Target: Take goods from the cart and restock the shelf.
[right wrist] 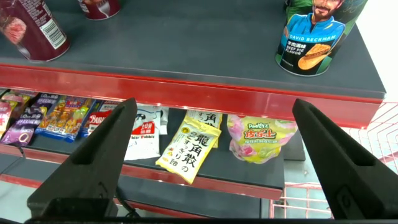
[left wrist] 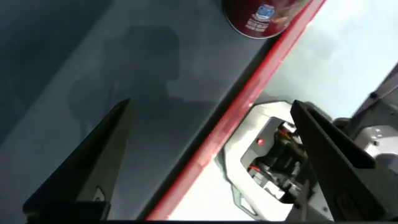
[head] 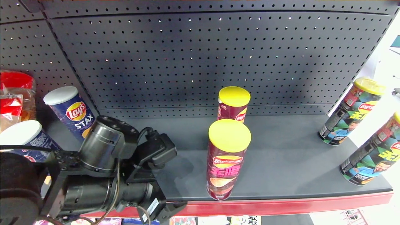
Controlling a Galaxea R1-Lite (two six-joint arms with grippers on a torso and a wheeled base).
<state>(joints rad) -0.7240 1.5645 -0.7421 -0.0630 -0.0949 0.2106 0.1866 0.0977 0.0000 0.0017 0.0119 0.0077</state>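
— At the red front lip [head: 281, 206] of the shelf [head: 281, 162], what is the left gripper [left wrist: 211, 106] doing?
— It hangs over the lip with its fingers spread and nothing between them. It is near the front maroon chip canister [head: 227, 159] but not touching it.
— And the right gripper [right wrist: 214, 102]?
— Spread wide and empty too, facing the shelf from the front, with a green canister [right wrist: 314, 31] ahead of it.
— So which step is this?
— Both grippers are empty and the canisters stand upright on the shelf, so it looks like a fetch: another item has to come from the cart.
— Where is the cart?
— Probably the pink wire corner [head: 353, 215] low on the right, though too little shows to be sure.
— What does the next move call for?
— Drawing the left arm back without brushing the maroon canister, then turning toward that wire corner.
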